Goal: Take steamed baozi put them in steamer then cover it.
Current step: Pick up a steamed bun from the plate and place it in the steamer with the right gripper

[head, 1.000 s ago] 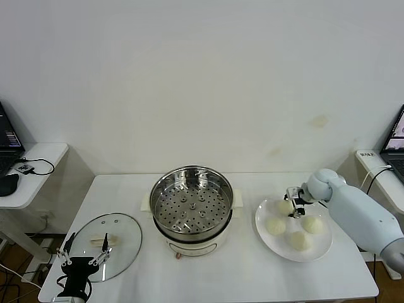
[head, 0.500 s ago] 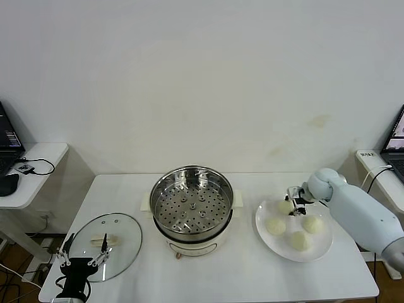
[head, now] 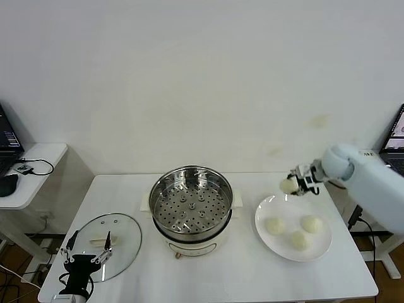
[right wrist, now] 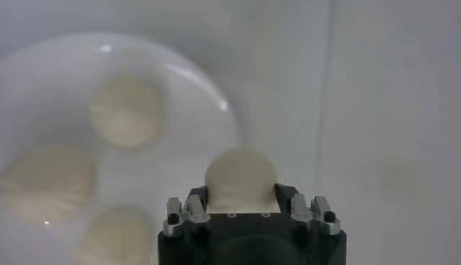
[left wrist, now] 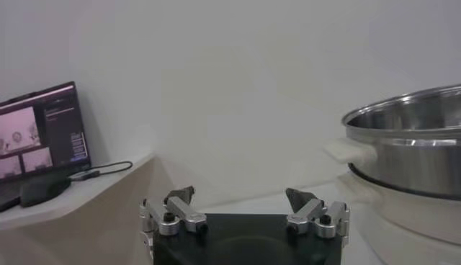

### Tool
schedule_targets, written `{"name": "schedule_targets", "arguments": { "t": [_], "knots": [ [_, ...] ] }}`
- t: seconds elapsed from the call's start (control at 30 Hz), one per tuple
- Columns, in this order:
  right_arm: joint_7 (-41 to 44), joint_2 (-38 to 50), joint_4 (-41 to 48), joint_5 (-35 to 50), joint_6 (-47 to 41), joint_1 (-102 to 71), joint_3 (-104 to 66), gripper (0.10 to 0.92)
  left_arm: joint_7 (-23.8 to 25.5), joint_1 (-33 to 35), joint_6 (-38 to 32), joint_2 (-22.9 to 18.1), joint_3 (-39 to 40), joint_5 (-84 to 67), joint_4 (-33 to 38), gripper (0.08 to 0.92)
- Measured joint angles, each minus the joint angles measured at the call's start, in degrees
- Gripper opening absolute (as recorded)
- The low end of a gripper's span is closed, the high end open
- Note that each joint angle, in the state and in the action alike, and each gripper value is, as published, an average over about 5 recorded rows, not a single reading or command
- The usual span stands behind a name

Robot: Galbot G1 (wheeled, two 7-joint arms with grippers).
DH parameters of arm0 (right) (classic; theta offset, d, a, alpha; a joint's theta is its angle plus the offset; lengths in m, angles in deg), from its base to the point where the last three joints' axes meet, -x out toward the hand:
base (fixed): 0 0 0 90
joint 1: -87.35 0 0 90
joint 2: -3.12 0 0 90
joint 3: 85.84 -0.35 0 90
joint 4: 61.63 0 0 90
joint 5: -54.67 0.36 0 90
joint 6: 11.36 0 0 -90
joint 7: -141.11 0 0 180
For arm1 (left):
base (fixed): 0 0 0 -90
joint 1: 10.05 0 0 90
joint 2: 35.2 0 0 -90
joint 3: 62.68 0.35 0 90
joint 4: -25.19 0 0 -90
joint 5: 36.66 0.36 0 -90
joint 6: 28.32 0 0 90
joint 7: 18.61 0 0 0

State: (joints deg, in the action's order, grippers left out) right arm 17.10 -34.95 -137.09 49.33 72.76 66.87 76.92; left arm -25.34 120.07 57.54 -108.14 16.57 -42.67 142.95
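Holding one bun (head: 288, 185) clamped between its fingers, the right gripper (head: 295, 184) hangs in the air above the far left rim of the plate (head: 262, 225). In the right wrist view the bun (right wrist: 240, 180) sits right at the fingertips of the gripper (right wrist: 245, 205), sticking out past them, with the plate (right wrist: 209, 86) below.

Three buns lie on the plate: one left (head: 274, 225), one right (head: 310, 223), one near the front (head: 299, 240). They are apart from each other and well below the held bun.

Steamer stands mid-table, open, perforated tray (head: 189, 209) bare. Its shiny wall shows in the left wrist view (left wrist: 410, 144).

Lid (head: 120, 233) lies flat on the table (head: 233, 278) to the left of the steamer, apart from it, handle (head: 97, 240) up.

Left gripper (head: 87, 257) hangs in the air at the front left corner, over the near edge of the lid, fingers spread wide and gripping nothing; wrist view shows the gripper (left wrist: 241, 209) with both fingertips apart.

Side desk (head: 28, 170) with cable at far left.
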Motion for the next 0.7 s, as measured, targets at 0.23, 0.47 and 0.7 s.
{"name": "schedule_targets", "arguments": {
  "t": [0.23,0.47,0.7],
  "knots": [
    [-1.61,-4.71,-2.03,8.41,1.19,11.73,9.18,0.594,0.04,-0.53,-0.06,0.35,0.19,-0.75,-0.41,0.823],
    [-3.14,-13.02,-1.59,12.72,2.81,17.88,16.49,0.594,0.1,-0.73,-0.24,0.53,-0.08,-0.87,-0.6,0.823],
    [-4.05,-22.2,0.83,12.67,6.09,19.96,22.1,0.594,0.24,-0.85,-0.24,0.51,-0.85,-1.19,-0.07,0.823]
  ]
}}
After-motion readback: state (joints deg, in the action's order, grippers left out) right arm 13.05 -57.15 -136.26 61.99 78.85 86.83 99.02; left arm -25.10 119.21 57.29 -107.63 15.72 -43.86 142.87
